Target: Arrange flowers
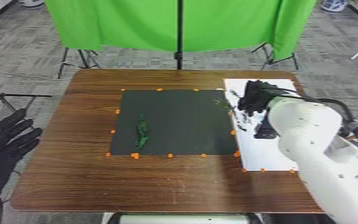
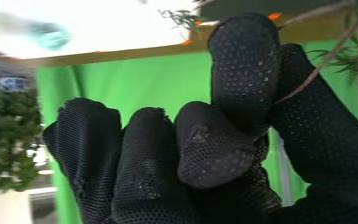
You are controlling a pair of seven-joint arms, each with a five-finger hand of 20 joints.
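A: Task item, where?
B: Green sprig (image 1: 142, 132), lying on the dark mat (image 1: 180, 125), left part, lengthwise front to back.
A: Others?
B: Thin stem (image 2: 316, 72) with leaves, right wrist view, between thumb and finger of the right hand (image 1: 257, 98). Looks pinched. Leafy bits (image 1: 220, 103) by the mat's right edge; can't tell if same stem.
A: Right hand's spot?
B: Over the white sheet (image 1: 264, 155), right of the mat. Other fingers bent, close together.
A: Progress?
B: Early, my call. One sprig down on the mat, one apparently in hand, no grouped arrangement there. Dark shapes on the sheet: more pieces or print, can't tell.
A: Left?
B: Set the held one, then group them, presumably.
A: Left hand (image 1: 2, 152)?
B: Off the left edge of the table (image 1: 158, 187), fingers spread, holding nothing.
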